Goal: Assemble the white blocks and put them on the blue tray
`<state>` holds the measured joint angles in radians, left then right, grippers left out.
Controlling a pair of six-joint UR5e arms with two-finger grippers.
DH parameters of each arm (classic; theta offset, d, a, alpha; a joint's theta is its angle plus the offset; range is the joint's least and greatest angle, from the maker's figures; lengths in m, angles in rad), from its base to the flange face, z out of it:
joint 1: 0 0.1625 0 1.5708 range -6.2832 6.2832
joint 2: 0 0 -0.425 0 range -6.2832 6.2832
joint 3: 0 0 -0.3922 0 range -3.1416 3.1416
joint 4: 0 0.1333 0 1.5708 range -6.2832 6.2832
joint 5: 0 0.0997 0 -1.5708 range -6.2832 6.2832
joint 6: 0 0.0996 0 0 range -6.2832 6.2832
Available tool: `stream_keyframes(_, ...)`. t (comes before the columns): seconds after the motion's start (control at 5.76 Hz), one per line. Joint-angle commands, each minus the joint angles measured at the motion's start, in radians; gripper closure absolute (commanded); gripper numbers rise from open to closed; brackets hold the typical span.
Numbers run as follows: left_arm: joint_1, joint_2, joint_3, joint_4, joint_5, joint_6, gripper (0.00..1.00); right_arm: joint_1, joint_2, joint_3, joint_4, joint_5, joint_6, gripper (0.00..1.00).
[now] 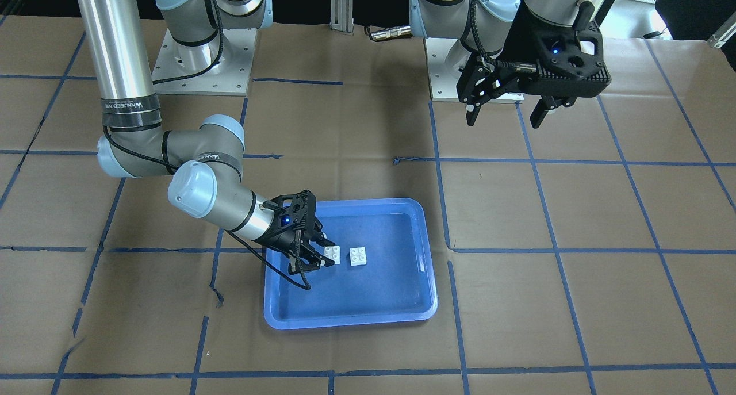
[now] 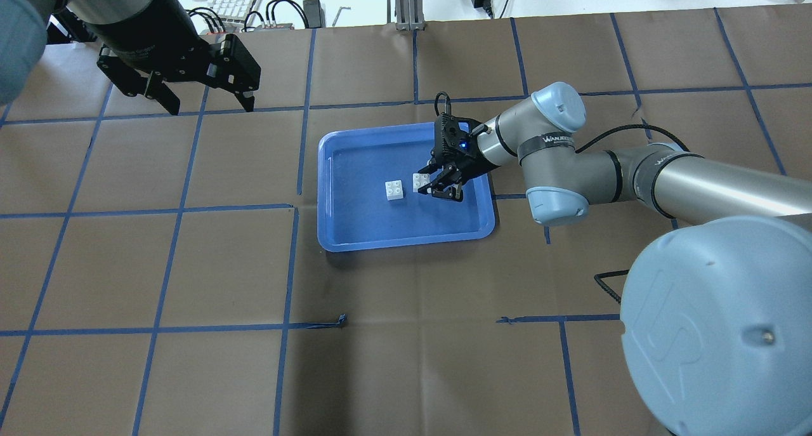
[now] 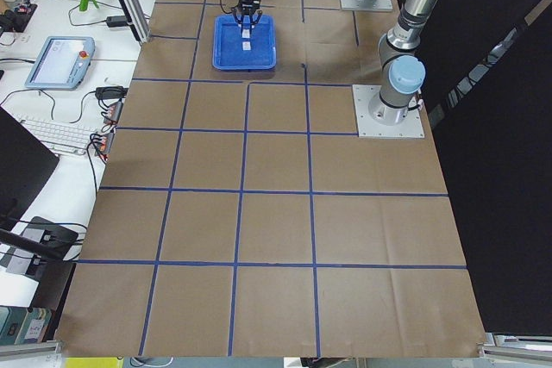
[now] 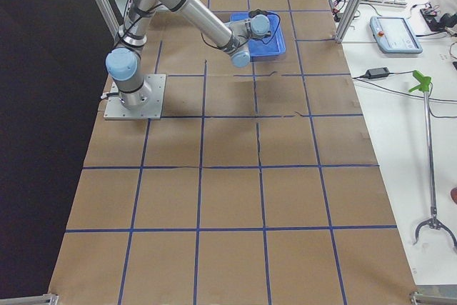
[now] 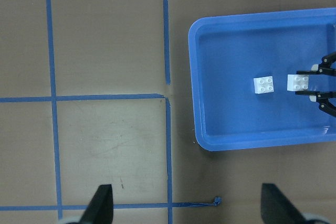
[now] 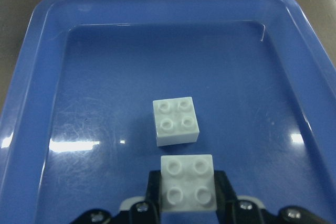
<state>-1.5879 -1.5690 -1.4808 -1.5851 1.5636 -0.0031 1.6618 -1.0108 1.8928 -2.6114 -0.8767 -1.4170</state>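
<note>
Two white blocks lie apart in the blue tray point(image 1: 345, 320). One white block point(image 6: 176, 120) stands free on the tray floor, studs up. My right gripper point(image 6: 188, 195) reaches into the tray and is shut on the other white block point(image 6: 188, 182), its fingers against two opposite sides. That block sits low at the tray floor, just beside the free one. Both show in the overhead view, the free block point(image 2: 394, 190) and the held block point(image 2: 420, 182). My left gripper point(image 2: 206, 106) is open and empty, high above the table, far from the tray.
The tray point(image 2: 406, 242) lies mid-table on brown paper with blue tape lines. The arm base plates point(image 1: 204, 61) stand at the robot's side. A desk with a keyboard point(image 3: 52, 131) and a pendant point(image 3: 59, 62) runs along the far table edge.
</note>
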Motion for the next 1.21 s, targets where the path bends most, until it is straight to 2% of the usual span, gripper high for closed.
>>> stream_keyframes(0.0,0.0,0.003,-0.001,-0.001,0.0,0.0,0.0,0.013,0.03,-0.003,-0.039,-0.001,0.012,0.72)
stream_keyframes(1.04,0.0,0.004,-0.003,-0.001,-0.001,0.0,0.0,0.039,0.054,-0.005,-0.094,0.001,0.095,0.72)
